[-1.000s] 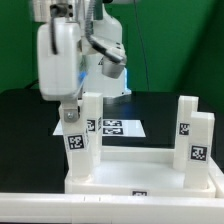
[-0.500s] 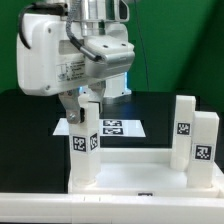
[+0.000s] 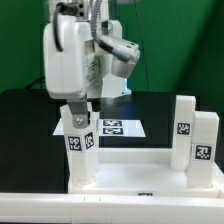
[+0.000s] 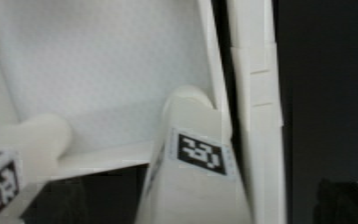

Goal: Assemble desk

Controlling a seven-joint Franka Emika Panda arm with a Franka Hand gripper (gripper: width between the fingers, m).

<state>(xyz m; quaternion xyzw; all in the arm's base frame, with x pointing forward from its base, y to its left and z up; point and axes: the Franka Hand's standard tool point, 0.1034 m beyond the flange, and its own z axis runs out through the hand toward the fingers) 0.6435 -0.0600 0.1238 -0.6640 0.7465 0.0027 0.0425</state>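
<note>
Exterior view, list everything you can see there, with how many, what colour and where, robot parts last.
tabletop: one, white, raised rim, at the front of the black table.
legs: four, white, tagged, upright on the tabletop; two at the exterior view's left, two at its right.
marker board: one, white with black tags, flat on the table behind the tabletop.
table: one, black, under everything.
backdrop: green, behind the scene.
robot arm: one, glossy white, above the left legs.
end effector: one, right above a left leg's top; the wrist view shows no finger on a leg.
</note>
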